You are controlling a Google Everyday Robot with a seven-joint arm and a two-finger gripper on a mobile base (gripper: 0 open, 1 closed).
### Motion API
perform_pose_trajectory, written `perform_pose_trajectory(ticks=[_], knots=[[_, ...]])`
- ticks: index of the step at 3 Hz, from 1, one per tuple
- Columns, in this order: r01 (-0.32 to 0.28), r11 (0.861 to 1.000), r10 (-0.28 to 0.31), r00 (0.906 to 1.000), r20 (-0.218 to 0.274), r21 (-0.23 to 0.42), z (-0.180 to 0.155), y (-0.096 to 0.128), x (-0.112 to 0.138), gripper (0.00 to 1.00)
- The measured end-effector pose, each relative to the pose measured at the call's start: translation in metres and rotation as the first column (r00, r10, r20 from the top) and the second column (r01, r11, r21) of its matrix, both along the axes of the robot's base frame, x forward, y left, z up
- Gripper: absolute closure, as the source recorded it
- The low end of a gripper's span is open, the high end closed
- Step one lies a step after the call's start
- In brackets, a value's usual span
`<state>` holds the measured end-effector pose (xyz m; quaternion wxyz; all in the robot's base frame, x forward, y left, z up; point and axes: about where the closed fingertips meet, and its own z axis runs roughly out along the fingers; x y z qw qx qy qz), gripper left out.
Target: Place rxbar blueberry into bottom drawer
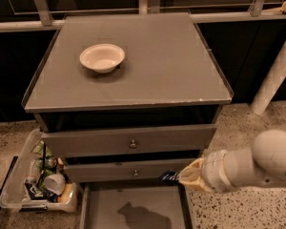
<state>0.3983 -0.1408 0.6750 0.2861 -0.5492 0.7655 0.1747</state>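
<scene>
My gripper (183, 177) comes in from the right on a white arm, level with the middle drawer's right end. It is shut on the rxbar blueberry (168, 176), whose dark blue wrapper end sticks out to the left of the fingers. The bottom drawer (100, 206) is pulled open below it, a shallow grey tray that shows only a shadow on its floor. The bar hangs above the drawer's right rear corner.
A white bowl (102, 57) sits on the grey cabinet top (171, 70). Two knobbed drawers (131, 143) are above the open one. A clear plastic bin (40, 181) of clutter stands on the floor at left. A white post (276, 75) rises at right.
</scene>
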Motion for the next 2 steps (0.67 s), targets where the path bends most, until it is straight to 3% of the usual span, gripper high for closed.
perform_pose_trajectory(ticks=[1, 2], knots=[[-0.032, 0.999, 0.032, 0.9995, 0.008, 0.010, -0.062, 0.030, -0.022, 1.00], [-0.066, 0.998, 0.065, 0.9946, 0.081, 0.014, -0.110, 0.050, -0.018, 1.00]])
